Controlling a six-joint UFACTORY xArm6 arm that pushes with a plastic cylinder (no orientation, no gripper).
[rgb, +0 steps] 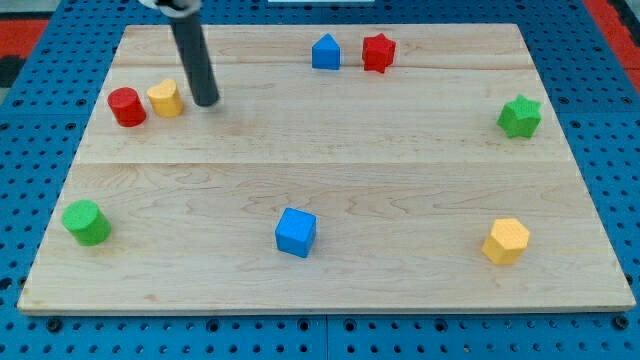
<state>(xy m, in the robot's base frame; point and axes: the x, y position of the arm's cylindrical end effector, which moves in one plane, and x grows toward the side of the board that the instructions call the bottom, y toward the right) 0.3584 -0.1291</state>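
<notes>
My tip (206, 100) rests on the wooden board near the view's upper left, at the end of the dark rod. It stands just right of the yellow block (165, 98), a small gap apart, touching nothing that I can see. The red cylinder (127, 106) sits just left of the yellow block. A blue house-shaped block (325, 52) and a red star block (378, 52) lie side by side near the view's top centre.
A green star block (520, 116) sits at the right edge. A green cylinder (87, 222) lies at the lower left, a blue cube (295, 232) at the bottom centre, a yellow hexagonal block (506, 240) at the lower right. The wooden board (330, 160) lies on a blue pegboard.
</notes>
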